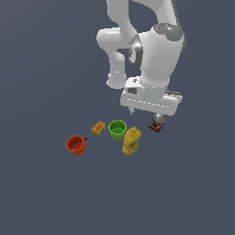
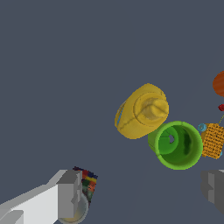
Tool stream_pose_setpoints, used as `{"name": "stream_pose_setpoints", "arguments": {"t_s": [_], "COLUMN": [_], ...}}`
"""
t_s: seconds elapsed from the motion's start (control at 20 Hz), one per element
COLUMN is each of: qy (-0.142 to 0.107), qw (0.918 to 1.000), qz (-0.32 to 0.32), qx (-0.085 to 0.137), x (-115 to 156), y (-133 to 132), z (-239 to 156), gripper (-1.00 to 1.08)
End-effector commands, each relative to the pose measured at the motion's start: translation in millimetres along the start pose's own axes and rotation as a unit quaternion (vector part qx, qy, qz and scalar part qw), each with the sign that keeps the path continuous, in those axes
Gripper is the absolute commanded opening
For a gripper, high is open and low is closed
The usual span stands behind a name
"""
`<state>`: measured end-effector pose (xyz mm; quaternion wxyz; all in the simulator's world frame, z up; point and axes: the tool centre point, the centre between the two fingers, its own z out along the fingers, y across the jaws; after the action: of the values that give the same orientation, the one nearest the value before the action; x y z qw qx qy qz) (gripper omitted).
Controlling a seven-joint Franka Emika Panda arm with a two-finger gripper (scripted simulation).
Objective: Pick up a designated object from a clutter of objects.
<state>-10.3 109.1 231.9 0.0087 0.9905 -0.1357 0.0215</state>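
Approach step, judged from the layout: gripper [image 1: 146, 111] hanging above the tabletop [image 1: 41, 193], not yet lowered around the designated object [image 1: 157, 123]. Jaws spread wide and holding nothing; in the wrist view one finger [image 2: 70, 194] just in front of the object, the other finger [image 2: 214, 186] far off beyond the green cup [image 2: 177, 144], so the opening not centred on the target. Next move, as a guess: shift sideways until the object sits midway between the fingers, then descend and close. Care needed to keep the far finger clear of the green cup and the yellow bottle [image 2: 142, 110].

Designated object at the exterior view's right end of the clutter, just beside the yellow bottle but apart from it, partly hidden under the gripper body. Small, dark, blocky, with red, blue and yellow patches on the sides and a pale grey top. Upright as far as can be told. A good part visible in the wrist view [image 2: 87, 183], the rest covered by the finger.

Rest of the clutter stretching toward the exterior view's left: green cup next to the bottle, then a small orange-yellow ridged block [image 1: 97, 127], then an orange cup [image 1: 76, 144] at the far left end.
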Motion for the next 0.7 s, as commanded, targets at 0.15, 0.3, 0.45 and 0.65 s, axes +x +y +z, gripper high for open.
{"name": "stream_pose_setpoints", "arguments": {"t_s": [0.15, 0.3, 0.45, 0.65], "qy": [-0.003, -0.005, -0.008, -0.011], "qw": [0.9993, 0.9984, 0.997, 0.9946], "qz": [0.037, 0.057, 0.077, 0.103], "qx": [0.0, 0.0, 0.0, 0.0], "x": [-22.1, -35.3, -49.3, -69.2], "y": [-24.1, -36.4, -48.1, -62.7], "z": [26.5, 40.5, 54.1, 71.7], "gripper": [1.0, 1.0, 1.0, 1.0]}}
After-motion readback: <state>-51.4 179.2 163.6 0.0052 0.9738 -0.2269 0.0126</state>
